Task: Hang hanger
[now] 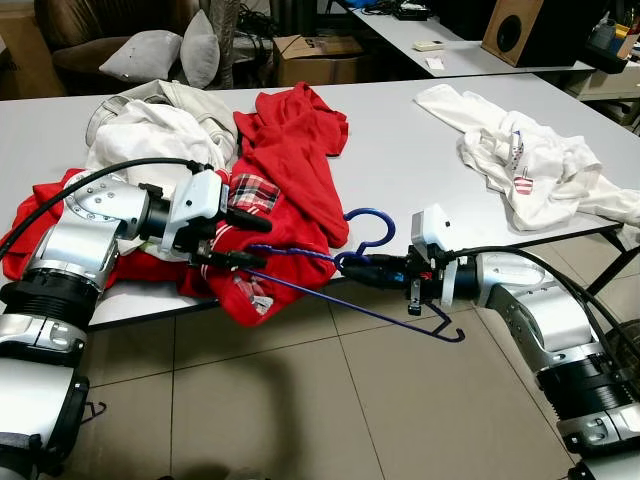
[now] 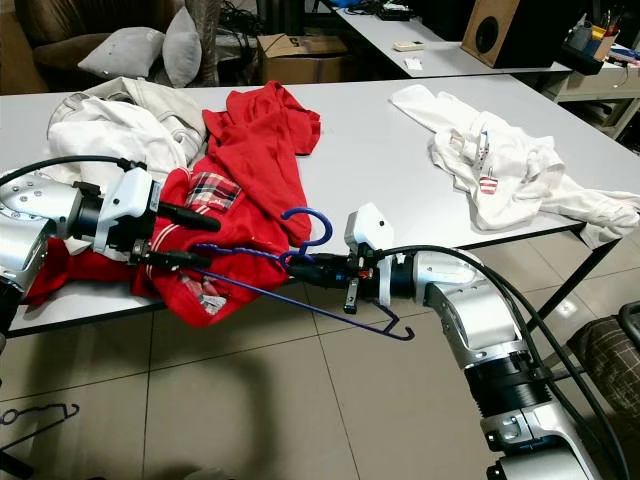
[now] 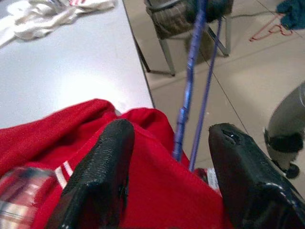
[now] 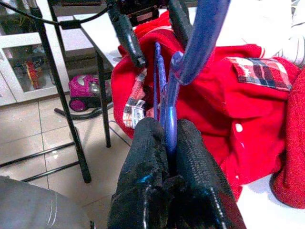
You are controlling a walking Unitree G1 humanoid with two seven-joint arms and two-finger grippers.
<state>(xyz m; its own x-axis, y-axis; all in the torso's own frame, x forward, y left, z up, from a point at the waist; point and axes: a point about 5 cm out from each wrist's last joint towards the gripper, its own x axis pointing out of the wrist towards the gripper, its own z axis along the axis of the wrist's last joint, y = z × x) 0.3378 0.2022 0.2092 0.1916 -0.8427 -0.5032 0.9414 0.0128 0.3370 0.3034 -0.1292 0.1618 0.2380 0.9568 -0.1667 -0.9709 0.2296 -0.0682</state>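
A blue wire hanger (image 4: 168, 121) juts out past the table's front edge, its hook (image 1: 390, 226) curving up. My right gripper (image 1: 347, 265) is shut on its neck just below the hook. One hanger arm runs left into a red garment (image 1: 300, 170) that lies on the grey table (image 1: 400, 140) and droops over its edge. My left gripper (image 1: 262, 243) stands open at that drooping part. Its two fingers (image 3: 112, 157) are spread astride a fold of red cloth near a plaid patch (image 1: 250, 190), beside the hanger's wires.
White clothes (image 1: 150, 130) are heaped at the table's back left, and a white garment (image 1: 530, 165) lies at its right end. A dark hanger (image 2: 40, 415) lies on the tiled floor at left. Behind the table are a cardboard box (image 1: 320, 55), cushions (image 1: 145, 55) and a speaker (image 1: 510, 30).
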